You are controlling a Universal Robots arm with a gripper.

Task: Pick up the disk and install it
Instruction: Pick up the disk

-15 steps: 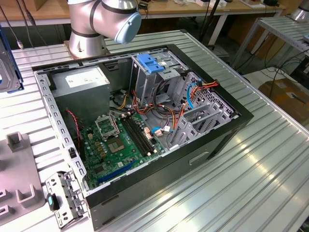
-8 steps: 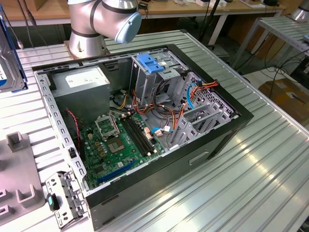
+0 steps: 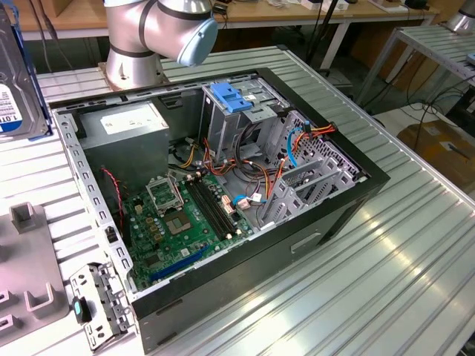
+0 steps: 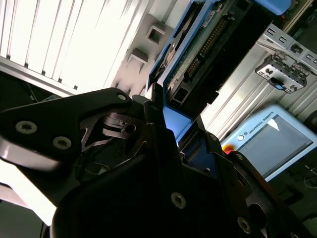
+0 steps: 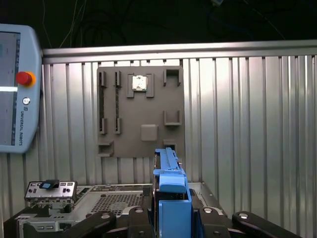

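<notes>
While the disk (image 5: 168,171) is hanging edge-on above the table, the gripper (image 5: 172,218) is pinching it, closed on both flat faces with the blue carrier rail running up between its fingers (image 5: 148,218), as both wrist views are showing. In the exterior view it is sitting at the far edge of the exterior view's left, lifted off the table and well apart from the open computer case (image 3: 356,185). The grey fixture plate (image 5: 141,109) is lying under it, with the teach pendant (image 5: 10,89) just beside that plate. I'm reading this as the carry phase, with nothing seated yet. The drive cage (image 3: 245,122) with its blue latch (image 3: 230,96) is standing inside the case, and loose cables (image 3: 286,159) are trailing right beside it. To do this well, I'd be keeping the disk square in the grip, moving slowly enough that the rails aren't slipping, and clearing the case wall and those cables with margin.
</notes>
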